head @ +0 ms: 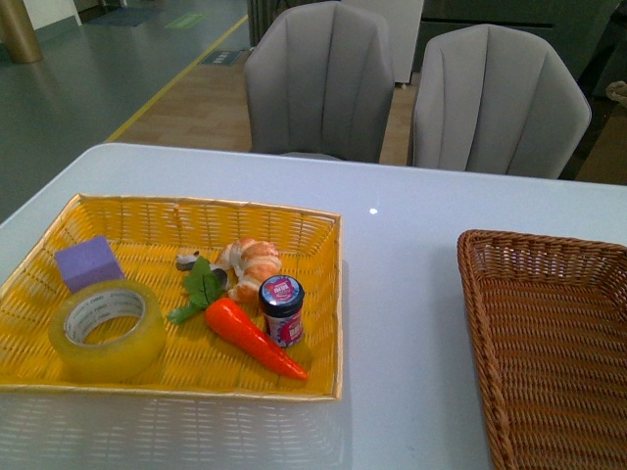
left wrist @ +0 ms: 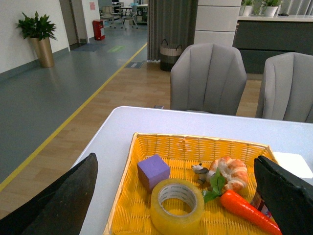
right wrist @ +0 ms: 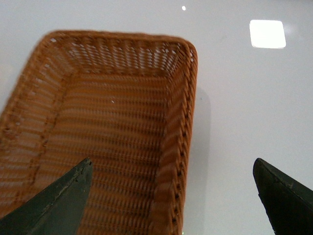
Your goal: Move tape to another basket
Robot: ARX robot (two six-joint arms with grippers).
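Observation:
The tape (head: 108,330), a wide yellowish roll with a white core, lies flat in the near left corner of the bright yellow basket (head: 196,208). The brown wicker basket (head: 549,333) sits apart on the right of the white table and holds nothing that shows. Neither gripper shows in the front view. In the left wrist view my left gripper (left wrist: 176,160) hangs open, set back from the yellow basket, with the tape (left wrist: 177,205) lying well beyond its spread fingers, untouched. My right gripper (right wrist: 172,161) is open over one long rim of the brown basket (right wrist: 112,98).
Beside the tape in the yellow basket lie a purple cube (head: 88,262), a toy carrot (head: 253,338), a small dark jar (head: 282,310) and a toy shrimp (head: 251,262). Two grey chairs (head: 318,78) stand behind the table (head: 411,294).

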